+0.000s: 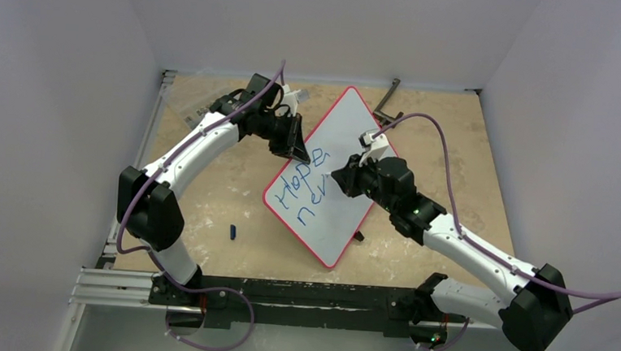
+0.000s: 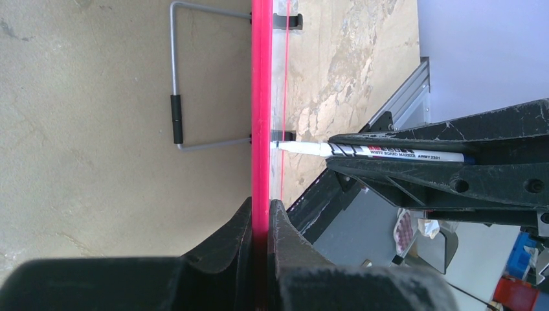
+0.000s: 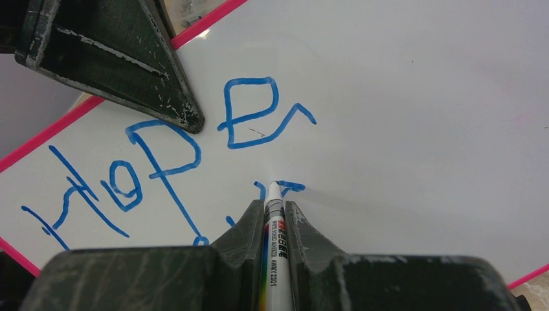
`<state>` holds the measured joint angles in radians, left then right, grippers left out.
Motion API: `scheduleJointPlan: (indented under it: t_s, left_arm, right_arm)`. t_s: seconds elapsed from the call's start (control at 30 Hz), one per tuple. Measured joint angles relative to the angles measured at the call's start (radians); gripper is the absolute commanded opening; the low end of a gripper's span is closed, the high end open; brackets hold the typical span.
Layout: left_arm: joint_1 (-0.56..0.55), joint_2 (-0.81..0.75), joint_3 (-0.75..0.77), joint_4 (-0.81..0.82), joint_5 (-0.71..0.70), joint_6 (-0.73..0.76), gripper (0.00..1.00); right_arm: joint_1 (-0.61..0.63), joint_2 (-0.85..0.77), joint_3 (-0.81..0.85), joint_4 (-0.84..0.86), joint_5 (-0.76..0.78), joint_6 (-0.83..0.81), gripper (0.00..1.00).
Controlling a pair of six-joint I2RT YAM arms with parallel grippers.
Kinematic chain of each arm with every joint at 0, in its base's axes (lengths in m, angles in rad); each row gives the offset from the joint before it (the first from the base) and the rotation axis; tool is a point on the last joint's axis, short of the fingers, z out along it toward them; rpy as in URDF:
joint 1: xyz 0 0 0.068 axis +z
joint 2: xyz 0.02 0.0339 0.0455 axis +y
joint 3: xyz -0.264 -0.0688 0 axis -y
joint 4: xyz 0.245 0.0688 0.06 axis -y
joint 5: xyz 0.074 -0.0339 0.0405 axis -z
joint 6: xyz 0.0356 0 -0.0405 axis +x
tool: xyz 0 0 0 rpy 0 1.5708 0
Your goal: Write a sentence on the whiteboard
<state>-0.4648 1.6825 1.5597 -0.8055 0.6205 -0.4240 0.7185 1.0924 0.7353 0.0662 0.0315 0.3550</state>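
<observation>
The whiteboard (image 1: 344,129), white with a thin red rim, stands tilted across the middle of the table. My left gripper (image 1: 297,144) is shut on its upper left edge, and the red rim (image 2: 261,97) runs between the jaws of the left gripper (image 2: 261,214). My right gripper (image 1: 346,178) is shut on a white marker (image 3: 277,240), whose tip touches the whiteboard (image 3: 421,97). The sentence (image 1: 302,187) in blue reads "Hope" with "nev" below it. The right gripper (image 3: 275,210) hides part of that second line. From the left wrist, the marker (image 2: 388,152) meets the board's face.
A small blue cap (image 1: 233,232) lies on the table left of the board. A black tool (image 1: 386,103) and a clear plastic packet (image 1: 193,107) sit at the back. A wire stand (image 2: 175,116) hangs behind the board. White walls close in on three sides.
</observation>
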Motion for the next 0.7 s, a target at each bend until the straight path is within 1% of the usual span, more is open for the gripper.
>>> scheduleJointPlan:
  t_s: [0.43, 0.7]
  left_arm:
    - [0.0, 0.0, 0.0, 0.0, 0.0, -0.001, 0.0]
    - [0.0, 0.0, 0.0, 0.0, -0.001, 0.0, 0.0]
  right_arm:
    - [0.001, -0.058, -0.064, -0.011, -0.019, 0.019, 0.0]
    - [0.001, -0.051, -0.064, -0.032, 0.03, 0.026, 0.0]
